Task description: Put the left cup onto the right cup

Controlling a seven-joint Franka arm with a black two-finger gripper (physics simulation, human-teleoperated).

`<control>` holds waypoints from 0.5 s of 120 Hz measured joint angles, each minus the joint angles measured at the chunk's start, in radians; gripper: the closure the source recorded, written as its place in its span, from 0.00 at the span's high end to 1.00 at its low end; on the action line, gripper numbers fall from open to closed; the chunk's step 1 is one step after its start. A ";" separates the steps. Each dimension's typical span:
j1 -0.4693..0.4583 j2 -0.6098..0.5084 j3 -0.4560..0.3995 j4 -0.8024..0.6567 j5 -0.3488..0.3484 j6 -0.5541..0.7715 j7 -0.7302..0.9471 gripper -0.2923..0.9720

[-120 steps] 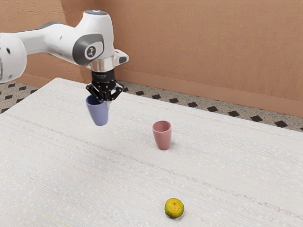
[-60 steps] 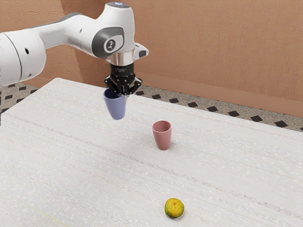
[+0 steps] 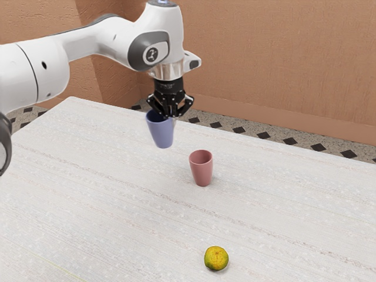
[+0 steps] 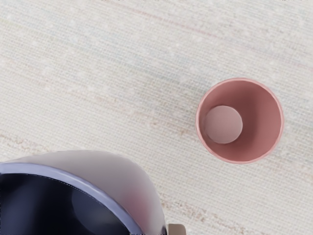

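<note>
Our hand [image 3: 169, 113] is clenched on the rim of the blue cup [image 3: 160, 130], a smooth tapered tumbler hanging above the pale, fine-grained table [image 3: 88, 205], mouth up, long axis near vertical. The pink cup [image 3: 201, 167], same tapered shape, stands upright on the table, apart, toward the exterior view's right.

Home-like room: tan wall [image 3: 282, 53], diamond-tiled floor [image 3: 264, 133], pale table [image 3: 88, 205].
</note>
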State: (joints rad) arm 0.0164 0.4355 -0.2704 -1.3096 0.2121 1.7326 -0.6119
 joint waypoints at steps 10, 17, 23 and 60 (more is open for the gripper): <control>-0.011 0.021 0.000 0.024 0.000 0.000 -0.007 0.15; -0.019 0.029 0.000 0.036 0.000 0.000 -0.014 0.15; -0.025 0.039 0.000 0.049 0.000 0.000 -0.019 0.15; -0.057 0.099 0.000 0.120 0.001 0.003 -0.043 0.15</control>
State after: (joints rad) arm -0.0407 0.5346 -0.2704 -1.1894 0.2132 1.7353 -0.6553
